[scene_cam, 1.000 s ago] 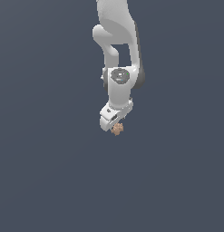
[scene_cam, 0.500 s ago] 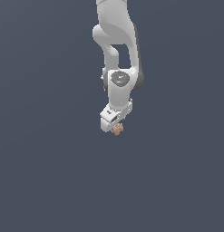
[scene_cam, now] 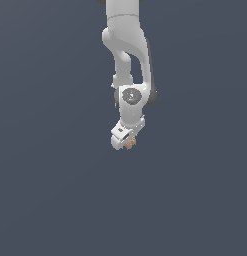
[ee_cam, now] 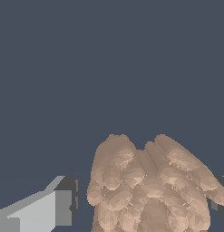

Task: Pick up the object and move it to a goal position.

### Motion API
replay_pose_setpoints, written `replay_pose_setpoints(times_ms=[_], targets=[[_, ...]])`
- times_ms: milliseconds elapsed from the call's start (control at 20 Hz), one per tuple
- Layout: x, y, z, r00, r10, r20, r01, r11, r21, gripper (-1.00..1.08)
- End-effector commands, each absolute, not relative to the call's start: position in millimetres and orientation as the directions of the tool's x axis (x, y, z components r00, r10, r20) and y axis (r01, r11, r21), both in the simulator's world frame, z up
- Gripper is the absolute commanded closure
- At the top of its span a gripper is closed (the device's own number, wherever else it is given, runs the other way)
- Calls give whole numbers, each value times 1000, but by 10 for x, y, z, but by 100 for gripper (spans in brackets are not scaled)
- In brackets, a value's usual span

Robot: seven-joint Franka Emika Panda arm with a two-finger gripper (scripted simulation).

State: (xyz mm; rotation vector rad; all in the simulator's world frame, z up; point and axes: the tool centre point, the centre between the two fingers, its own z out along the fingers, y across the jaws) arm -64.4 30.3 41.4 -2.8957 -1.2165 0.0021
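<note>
The object (scene_cam: 130, 144) is a small bumpy tan-pink blob, partly covered by the white hand in the exterior view. In the wrist view it (ee_cam: 149, 186) fills the space between the fingers. My gripper (scene_cam: 127, 142) is open and straddles it. One grey finger (ee_cam: 59, 206) stands a little apart from the blob. The other finger (ee_cam: 221, 199) shows only as a sliver at the blob's far side. I cannot tell if that finger touches it.
The white arm (scene_cam: 127, 55) reaches down from the top of the exterior view. All around is a plain dark grey-blue surface (scene_cam: 55, 190) with no other objects or edges in view.
The arm and gripper have come down over the object. The object has stayed in place and shows less below the hand now.
</note>
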Motion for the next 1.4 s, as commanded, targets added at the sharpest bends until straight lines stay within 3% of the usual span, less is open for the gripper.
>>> replay_pose_setpoints(times_ms=[0,50,800,1350], targets=[[-637,302,390,700,714,0,714,-700,0,-92],[-637,302,390,700,714,0,714,-700,0,108],[-620,354,476,700,714,1,714,-700,2,108],[-527,813,1126,700,715,1,715,-700,2,108]])
